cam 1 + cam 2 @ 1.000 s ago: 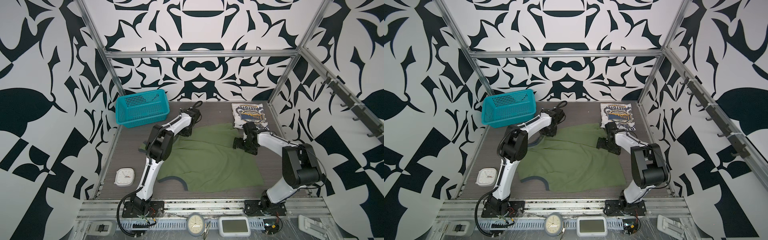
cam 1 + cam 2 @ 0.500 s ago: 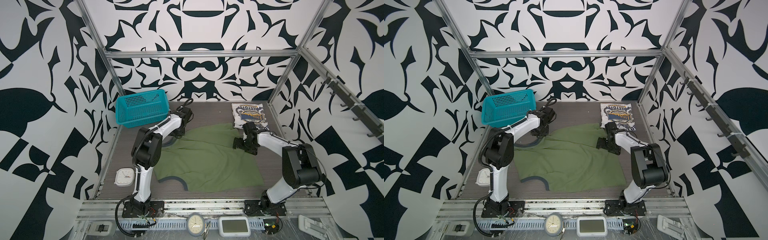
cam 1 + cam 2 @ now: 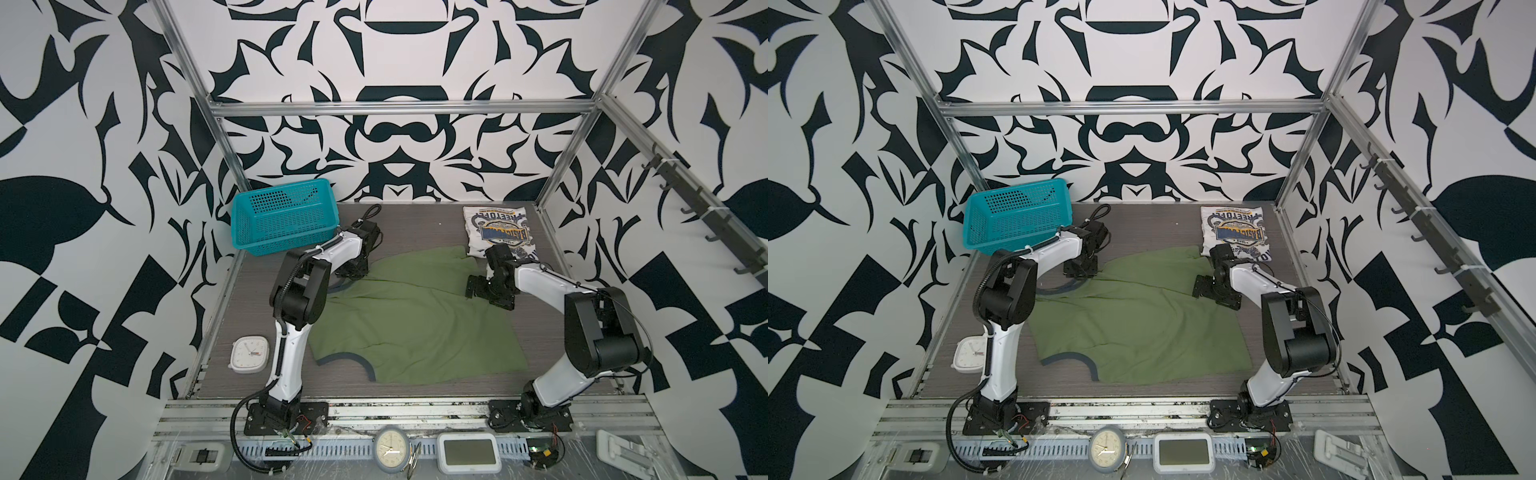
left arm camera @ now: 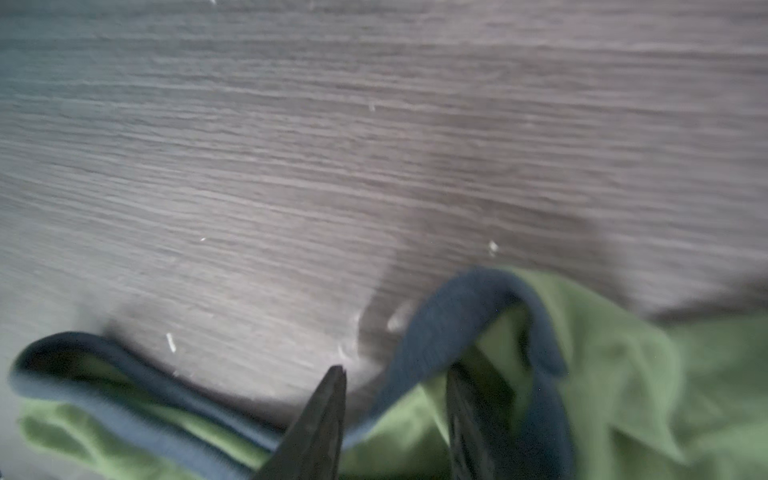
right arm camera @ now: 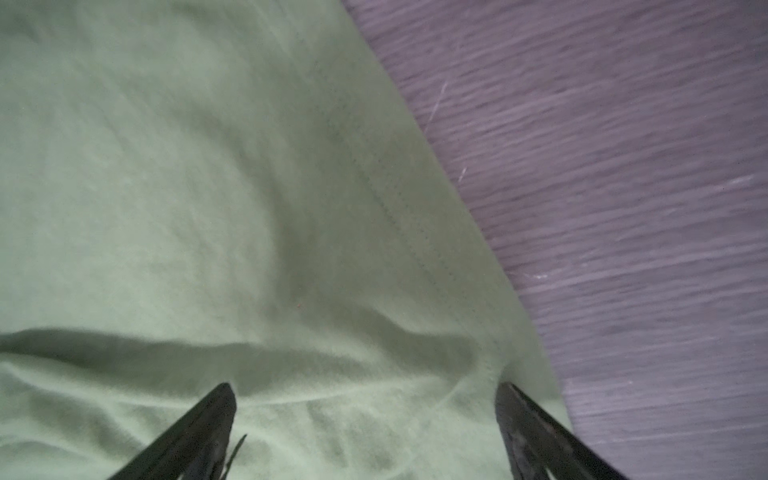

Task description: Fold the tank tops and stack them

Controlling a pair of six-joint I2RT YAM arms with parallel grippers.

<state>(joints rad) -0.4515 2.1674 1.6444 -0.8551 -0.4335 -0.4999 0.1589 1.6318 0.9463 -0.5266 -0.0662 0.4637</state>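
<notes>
Olive tank top (image 3: 415,324) lies spread before the teal basket (image 3: 282,216), white tank top (image 3: 498,232) folded right of it; left hand (image 4: 395,370) straddles the navy strap (image 4: 457,299), grip undeterminable, right hand (image 5: 365,388) released above cloth, so a shallow pinch could let the strap slip.

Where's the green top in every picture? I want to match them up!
In a top view: green top spread over the middle of the table.
In a top view: green top, also mid-table.
Left wrist: green top, only its navy-trimmed edge, bunched at the left claw.
Right wrist: green top fills most of the picture, below the open right claw.
Shared landmark: the grey wood-grain table beside the cloth.
</notes>
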